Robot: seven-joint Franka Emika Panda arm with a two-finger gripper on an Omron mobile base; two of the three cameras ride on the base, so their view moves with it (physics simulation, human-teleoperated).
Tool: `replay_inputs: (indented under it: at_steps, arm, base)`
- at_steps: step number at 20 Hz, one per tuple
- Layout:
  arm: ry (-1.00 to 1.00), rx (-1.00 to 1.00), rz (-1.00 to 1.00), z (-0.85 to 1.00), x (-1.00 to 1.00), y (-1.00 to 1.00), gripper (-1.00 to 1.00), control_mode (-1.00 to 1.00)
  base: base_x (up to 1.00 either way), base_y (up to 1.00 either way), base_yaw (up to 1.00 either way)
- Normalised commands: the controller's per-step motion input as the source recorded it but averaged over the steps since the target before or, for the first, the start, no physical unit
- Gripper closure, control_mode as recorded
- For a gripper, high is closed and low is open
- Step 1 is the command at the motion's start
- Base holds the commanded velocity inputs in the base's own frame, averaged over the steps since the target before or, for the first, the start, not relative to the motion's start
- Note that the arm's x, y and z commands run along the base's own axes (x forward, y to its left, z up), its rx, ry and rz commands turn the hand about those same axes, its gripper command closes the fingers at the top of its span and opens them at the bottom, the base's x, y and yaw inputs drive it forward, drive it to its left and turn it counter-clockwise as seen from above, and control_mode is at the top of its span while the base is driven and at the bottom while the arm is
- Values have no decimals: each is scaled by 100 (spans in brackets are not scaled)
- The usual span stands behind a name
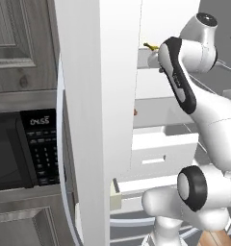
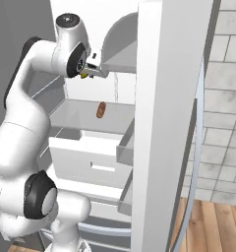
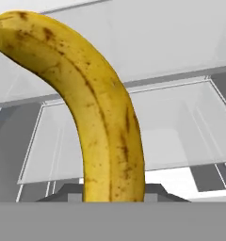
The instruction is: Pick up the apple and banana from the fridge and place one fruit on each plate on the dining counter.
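One fruit is in hand now: the banana [image 3: 103,117]. The gripper [image 2: 90,70] is squeezed tight on it, up inside the fridge [image 2: 162,123], at about 10 o'clock in the right base view. From the hand camera the banana runs from the bottom middle up to 11 o'clock. A brown roll [image 2: 101,110] lies on the shelf [image 2: 80,115] below, toward 5 o'clock from the gripper. I think the pick-up step is nearly done. Next the arm should pull the banana straight out, without bumping the fridge, and carry it to a plate. The apple must follow.

light: even, bright, rendered | shadows: soft, faint | glare: little | blur: slight softness
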Motion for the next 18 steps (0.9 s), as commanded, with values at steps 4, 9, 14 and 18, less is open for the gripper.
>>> replay_inputs:
  at_steps: [4,9,14,18]
  arm:
    - [-3,-2,-9,-74,-100,11,100,-100]
    - [-7,-2,-20,-94,-100,17,100,-100]
    - [-20,1,-21,-71,-100,12,100,-100]
    - [-16,5,1,-18,-100,0,100,-100]
  base:
    - [0,0,0]
    - [0,0,0]
    - [0,0,0]
    - [0,0,0]
